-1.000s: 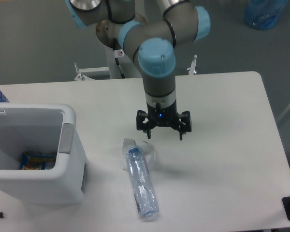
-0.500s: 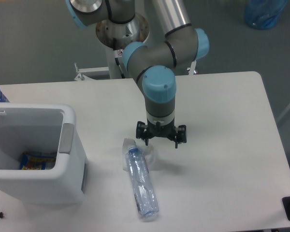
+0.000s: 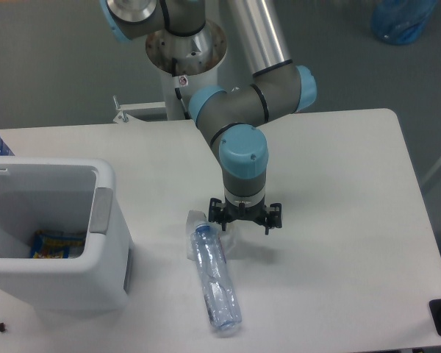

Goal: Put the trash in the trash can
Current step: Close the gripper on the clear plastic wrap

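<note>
Hovering with fingers spread over the thin translucent whitish plastic sheet [image 3: 231,237], the black two-finger gripper [image 3: 245,224] grasps nothing, evidently lined up for pickup; long clear blue-tinted plastic bottle [image 3: 214,281] lies on the table beside the white boxy plastic bin [image 3: 103,254].

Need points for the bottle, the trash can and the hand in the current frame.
bottle [image 3: 214,283]: fixed camera view, middle of its clear body lying on the table.
trash can [image 3: 103,209]: fixed camera view, grey panel on its right rim.
hand [image 3: 245,224]: fixed camera view, midway between its two fingertips.
</note>
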Robot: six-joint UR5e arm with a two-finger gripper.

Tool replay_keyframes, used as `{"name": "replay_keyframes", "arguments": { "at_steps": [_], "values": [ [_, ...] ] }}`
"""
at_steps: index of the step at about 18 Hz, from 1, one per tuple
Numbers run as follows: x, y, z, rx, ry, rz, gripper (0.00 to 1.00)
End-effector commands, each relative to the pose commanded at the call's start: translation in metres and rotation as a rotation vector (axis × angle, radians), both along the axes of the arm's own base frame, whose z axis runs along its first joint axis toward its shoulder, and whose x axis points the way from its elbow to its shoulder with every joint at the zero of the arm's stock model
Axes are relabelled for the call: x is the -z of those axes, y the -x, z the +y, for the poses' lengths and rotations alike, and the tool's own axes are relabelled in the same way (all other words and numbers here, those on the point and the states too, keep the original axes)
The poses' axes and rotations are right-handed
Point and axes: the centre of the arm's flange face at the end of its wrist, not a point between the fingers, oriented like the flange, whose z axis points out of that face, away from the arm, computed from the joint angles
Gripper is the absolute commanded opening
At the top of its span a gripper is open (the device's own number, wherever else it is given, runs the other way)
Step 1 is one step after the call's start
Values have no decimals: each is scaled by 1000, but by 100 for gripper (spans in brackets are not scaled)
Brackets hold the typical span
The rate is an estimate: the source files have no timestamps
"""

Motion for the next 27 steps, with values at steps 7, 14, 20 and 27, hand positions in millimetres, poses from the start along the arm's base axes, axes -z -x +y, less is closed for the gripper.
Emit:
{"name": "replay_keyframes", "arguments": {
  "at_steps": [7,14,20,27],
  "values": [
    [1,-4,3,11,2,0,34],
    [-2,-4,3,18,0,1,5],
    [-6,-4,1,67,4,3,3],
    [-30,-1,-16,156,-4,26,2]
  ]
}}
